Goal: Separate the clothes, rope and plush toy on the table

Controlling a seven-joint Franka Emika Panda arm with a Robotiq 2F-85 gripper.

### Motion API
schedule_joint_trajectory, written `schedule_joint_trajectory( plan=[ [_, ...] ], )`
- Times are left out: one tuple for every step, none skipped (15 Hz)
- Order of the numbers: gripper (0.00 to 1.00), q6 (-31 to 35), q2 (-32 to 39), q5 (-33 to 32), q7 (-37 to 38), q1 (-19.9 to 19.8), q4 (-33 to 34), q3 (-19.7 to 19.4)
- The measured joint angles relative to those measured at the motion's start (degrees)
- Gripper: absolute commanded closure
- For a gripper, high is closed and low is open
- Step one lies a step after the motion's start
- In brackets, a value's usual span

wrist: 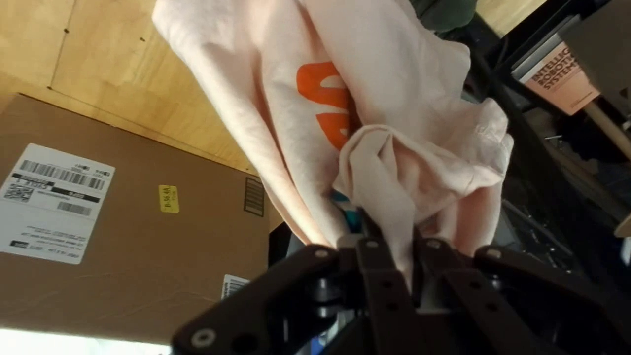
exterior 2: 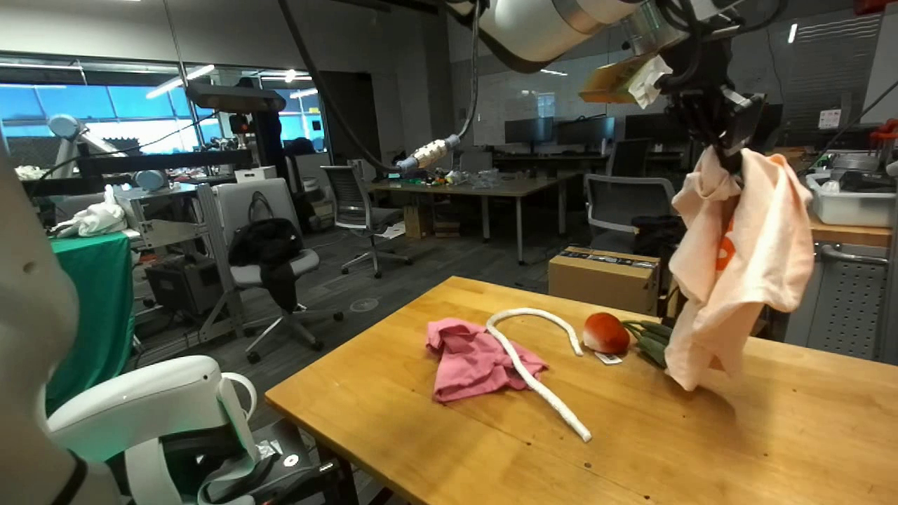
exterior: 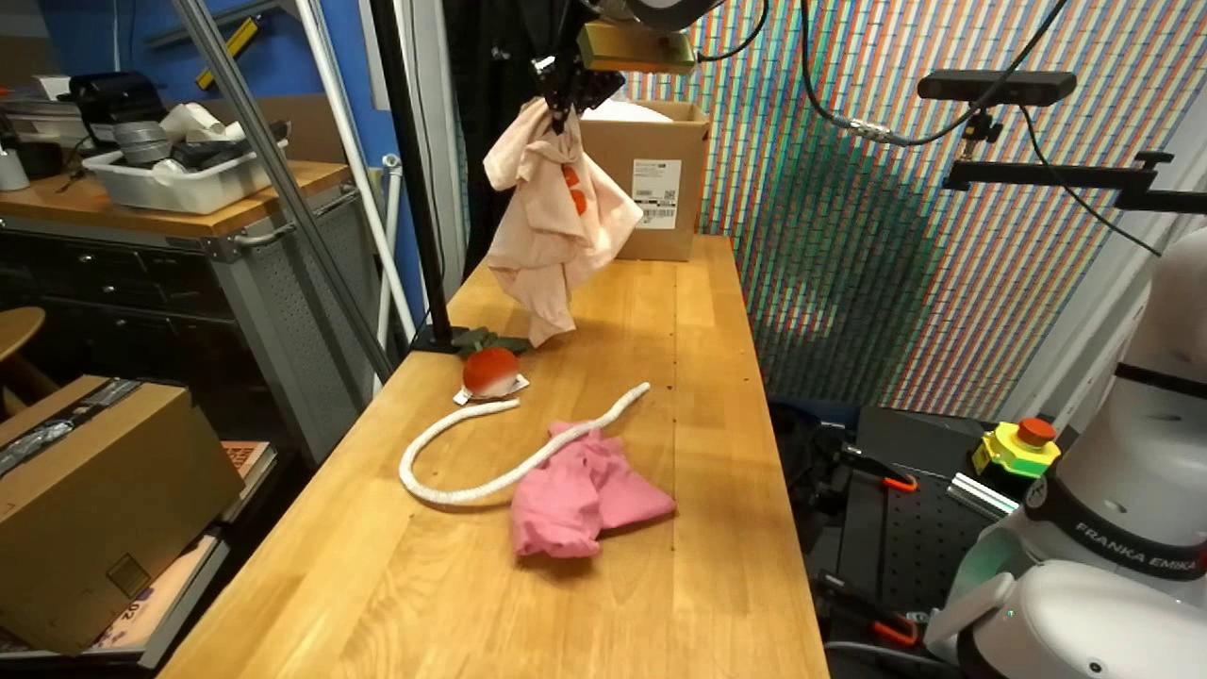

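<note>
Tool [wrist: 393, 241]: Pinches a bunched fold of the peach garment [exterior 2: 758, 245]; the rest of the cloth hangs free above the bench [exterior: 396, 604].
Slip hazard: The pinch takes in only a narrow gathering. A drop, if it occurs, probably results from the fold creeping out under the hanging weight, most likely during a quick swing.
Plush toy [exterior: 490, 371]: Lies on the bench, its green leaves [exterior 2: 652, 340] close to the lowest tip of the peach garment; whether they touch cannot be told.
Drag hazard: Low sideways travel is liable to sweep the leaves along or lay cloth over the toy, defeating the separation.
Black pole [exterior: 412, 170]: Stands at the bench edge near the hanging cloth. A loose corner may catch if the tool travels that way.
Cardboard box [wrist: 162, 236]: Stands at an end of the bench, near the tool. Insufficient clearance risks a bump or cloth draped against it.
Rope [exterior: 462, 495]: Lies in a curve, one stretch across the pink cloth [exterior: 566, 505], one end just beside the plush toy.
Crossing hazard: Rope and pink cloth are not yet apart. Pulling either probably drags the other; a pinch at the crossing may take both.
Release: Letting go from height likely lets the garment spread toward the toy.
</note>
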Motion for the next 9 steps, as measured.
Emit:
schedule_joint_trajectory(
  plan=[
    [0.94, 0.45, -0.02, -0.46, 0.61, -0.72, -0.03, -0.59],
    [0.94, 0.92, -0.02, -1.03, 1.36, -1.46, -0.08, -1.23],
    [0.94, 1.47, -0.02, -1.54, 2.04, -2.21, -0.17, -1.86],
    [0.94, 1.94, -0.02, -2.06, 2.73, -2.94, -0.29, -2.52],
    [0.94, 2.20, -0.02, -2.41, 3.34, -3.67, -0.39, -3.13],
    [0.94, 2.48, -0.02, -2.66, 3.91, -4.39, -0.51, -3.74],
    [0.94, 2.77, -0.01, -2.86, 4.41, -5.07, -0.65, -4.29],
    [0.94, 2.96, 0.01, -3.09, 4.93, -5.75, -0.77, -4.86],
    [0.94, 3.06, 0.05, -3.22, 5.39, -6.36, -0.86, -5.42]
  ],
)
